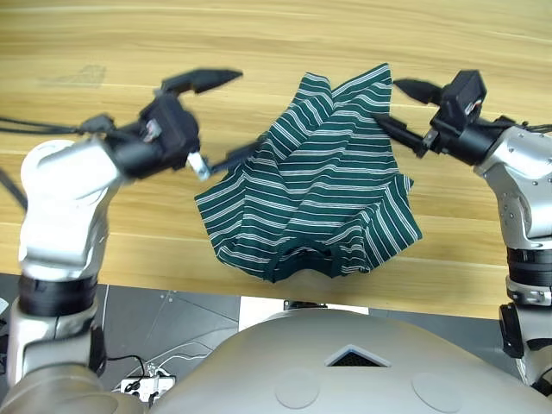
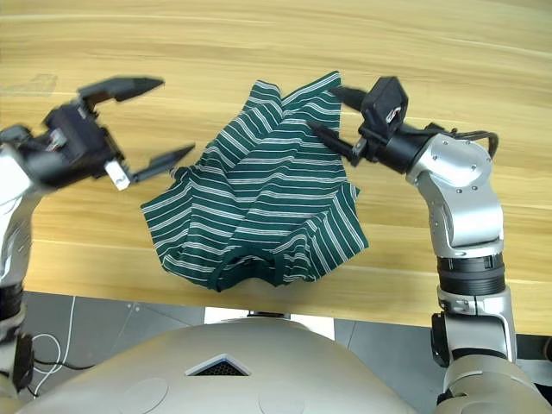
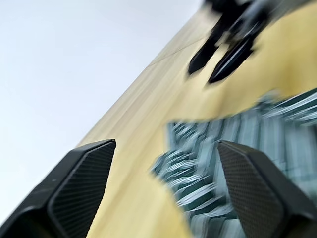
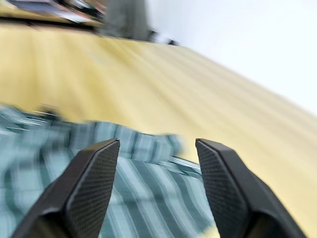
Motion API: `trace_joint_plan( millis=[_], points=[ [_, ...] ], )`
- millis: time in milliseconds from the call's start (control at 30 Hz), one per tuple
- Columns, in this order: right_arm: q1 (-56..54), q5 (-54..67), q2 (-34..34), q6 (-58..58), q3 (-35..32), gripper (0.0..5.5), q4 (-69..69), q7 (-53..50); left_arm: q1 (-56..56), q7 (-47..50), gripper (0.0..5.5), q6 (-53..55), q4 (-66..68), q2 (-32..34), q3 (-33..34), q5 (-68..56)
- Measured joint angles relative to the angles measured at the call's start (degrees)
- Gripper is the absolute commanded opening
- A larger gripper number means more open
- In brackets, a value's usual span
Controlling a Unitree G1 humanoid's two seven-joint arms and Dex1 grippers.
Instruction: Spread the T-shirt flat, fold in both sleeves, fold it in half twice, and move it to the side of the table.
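Both my grippers hung open at a rumpled T-shirt on the table.
My left gripper (image 1: 248, 112) was at the shirt's left side, fingers spread wide, the nearer fingertip just at the cloth's edge and the farther one over bare wood. The T-shirt (image 1: 315, 185), dark green with white stripes, lay bunched and creased on the wooden table (image 1: 103, 34), around the middle and close to the near edge, collar toward me. My right gripper (image 1: 386, 101) was at the shirt's far right corner, fingers apart, the nearer one over the cloth; I couldn't tell whether it touched.
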Motion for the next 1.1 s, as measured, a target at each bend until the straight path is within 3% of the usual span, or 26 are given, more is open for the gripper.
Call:
trace_joint_plan(
  millis=[167, 367, 767, 1100],
  points=[
    [-8.5, -18.0, 2.4, -12.8, 8.3, 2.83, 17.7, -6.9, -15.4, 11.0, 3.80, -9.1, 25.9, -12.9, -11.4, 19.2],
    [-9.0, -22.4, 6.9, -18.5, 13.5, 2.83, 30.4, -5.6, -24.8, 11.2, 3.80, -13.3, 43.4, -20.6, -12.2, 20.2],
    [-6.2, -22.8, 8.6, -22.3, 12.7, 2.83, 33.7, -5.6, -37.7, 25.2, 3.80, -19.0, 81.8, -24.5, -15.4, 32.1],
    [-4.6, -22.8, 9.4, -22.8, 11.3, 2.83, 33.3, -6.5, -37.6, 26.0, 3.80, -21.0, 85.5, -27.0, -15.7, 33.8]
  ],
)
